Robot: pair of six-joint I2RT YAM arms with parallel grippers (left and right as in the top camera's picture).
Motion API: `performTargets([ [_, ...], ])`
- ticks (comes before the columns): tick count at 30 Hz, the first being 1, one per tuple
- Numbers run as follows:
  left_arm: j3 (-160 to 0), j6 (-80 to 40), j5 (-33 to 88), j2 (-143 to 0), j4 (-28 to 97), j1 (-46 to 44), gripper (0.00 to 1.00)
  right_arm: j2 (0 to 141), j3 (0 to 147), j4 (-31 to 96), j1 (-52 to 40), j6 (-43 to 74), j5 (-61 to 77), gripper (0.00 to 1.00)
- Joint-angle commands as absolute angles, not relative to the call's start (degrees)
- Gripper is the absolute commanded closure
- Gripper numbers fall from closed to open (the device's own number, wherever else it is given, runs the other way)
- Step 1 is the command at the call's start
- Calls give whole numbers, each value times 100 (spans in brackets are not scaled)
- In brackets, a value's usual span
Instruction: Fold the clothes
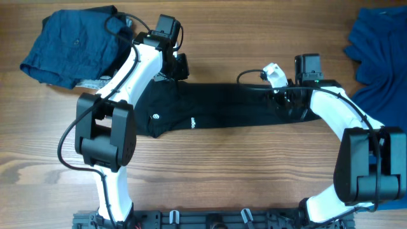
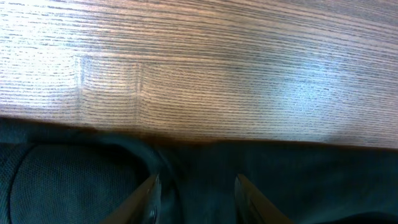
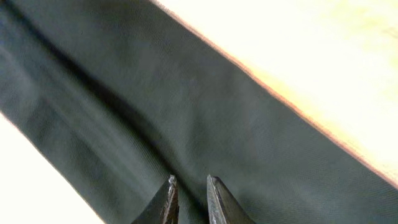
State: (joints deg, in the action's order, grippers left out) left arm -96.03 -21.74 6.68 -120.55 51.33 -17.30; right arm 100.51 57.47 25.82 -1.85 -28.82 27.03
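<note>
The right claw (image 3: 191,182) is showing its two fingers nearly together, with a ridge of black cloth running straight into the narrow gap, but it is not clamping the shirt (image 1: 222,108) yet. The left claw (image 2: 196,180) is standing with its fingers partly apart and dark fabric lying in and under the gap; whether it is pinching that cloth or only resting over it, I cannot tell. Outward from both, the shirt is lying on the table (image 1: 254,172) as a long black band running left to right, its long axis joining the two claws: the left one is sitting at the band's left end by the far edge, the right one at its right end. Any fold end over end would, I judge, be travelling along that axis, each arm being nearest its own end. The overhead view is giving the whole band, its small white marks and the other clothes well apart (a dark blue heap (image 1: 70,44) far left, a royal blue one (image 1: 381,57) far right), but it is hiding the jaws behind the wrists. Only the wrist views are showing the gaps, and the left one the shirt's far edge against bare wood.
</note>
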Motion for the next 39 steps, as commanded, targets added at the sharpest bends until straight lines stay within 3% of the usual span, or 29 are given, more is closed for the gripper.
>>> performTargets([
  [1, -9664, -2106, 572, -12119, 5135, -1747, 62, 10127, 5767, 2394, -209, -2379, 3009, 80],
  [7, -9664, -2104, 569, -12119, 5133, -1747, 62, 10182, 5765, 2427, -209, -2241, 2727, 66],
  [12, -9664, -2104, 567, -12119, 5129, -1747, 62, 10298, 5734, 2353, -209, -1538, 2580, 91],
  [14, -9664, -2106, 567, -12119, 5118, -1747, 62, 10337, 5734, 2287, -209, -1197, 2547, 96],
  [24, -9664, -2106, 569, -12119, 5120, -1747, 61, 10460, 5730, 2423, -209, -244, 1885, 96],
  [35, -9664, -2106, 569, -12119, 5113, -1747, 61, 10460, 5730, 4160, -209, 73, 1852, 96],
  [39, -9664, -2106, 569, -12119, 5054, -1747, 61, 10460, 5730, 4224, -209, 475, 1168, 96],
])
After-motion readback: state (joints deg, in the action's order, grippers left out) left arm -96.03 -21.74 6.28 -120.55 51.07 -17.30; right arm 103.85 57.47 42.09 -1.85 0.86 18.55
